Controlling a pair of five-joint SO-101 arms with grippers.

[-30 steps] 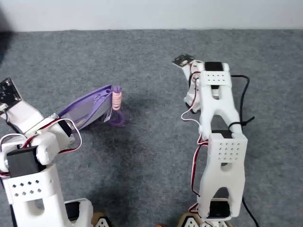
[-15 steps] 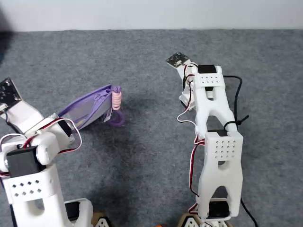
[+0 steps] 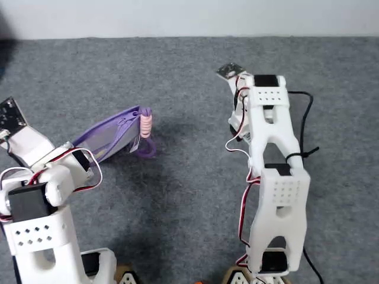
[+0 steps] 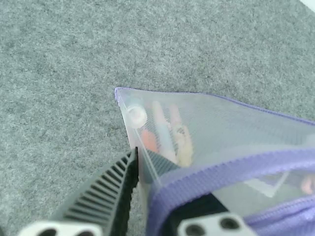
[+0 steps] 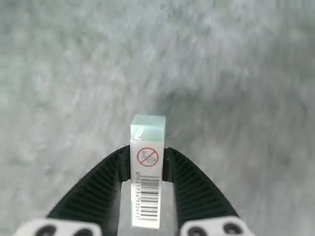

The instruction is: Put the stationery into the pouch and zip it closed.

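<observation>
Loading step; right end effector (image 5: 146,156) pinches a sleeved eraser (image 5: 147,129) over the table (image 3: 189,195), well apart from the pouch (image 3: 112,135); left end effector (image 4: 145,160) clamps the pouch edge, holding it tilted up; next, carry the eraser to the pouch mouth; since half a second ago the right arm has swung slightly away from the pouch; pouch unmoved.

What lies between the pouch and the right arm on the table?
Bare grey mat: in the high view nothing sits between the pouch and the right arm.
</observation>
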